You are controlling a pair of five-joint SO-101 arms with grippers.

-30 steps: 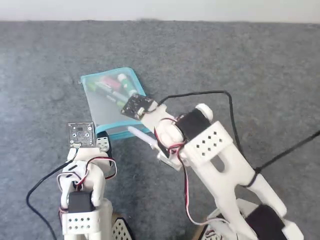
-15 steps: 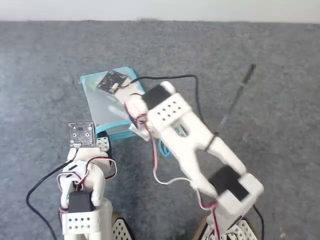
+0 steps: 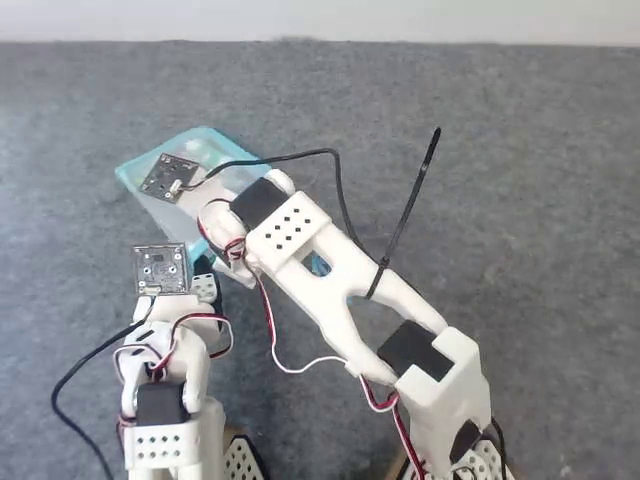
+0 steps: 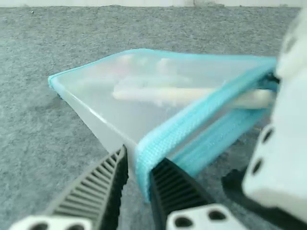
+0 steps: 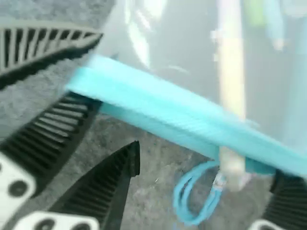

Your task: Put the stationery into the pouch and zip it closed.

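Note:
A clear pouch [image 4: 144,96] with a light-blue zipper edge [image 5: 182,120] lies on the grey carpet, with coloured stationery inside. My left gripper [image 4: 139,179] is shut on the pouch's near corner, one ribbed finger on each side of the zipper edge. A white pen [image 5: 230,96] lies half inside the pouch, and its end sticks out past the zipper. My right gripper [image 5: 201,191] stands open around that pen end and the blue zipper-pull loop [image 5: 196,203]. In the high view the right arm [image 3: 300,240] stretches over the pouch [image 3: 195,150].
Grey carpet [image 3: 520,150] covers the table out to a pale wall at the far edge. A black cable and a black tie [image 3: 410,205] stand up from the right arm. The left arm's base [image 3: 165,420] sits at the near left.
The right arm has swung left and farther out over the pouch. The pouch has slid and turned towards the far left, and the white pen has gone deeper into it.

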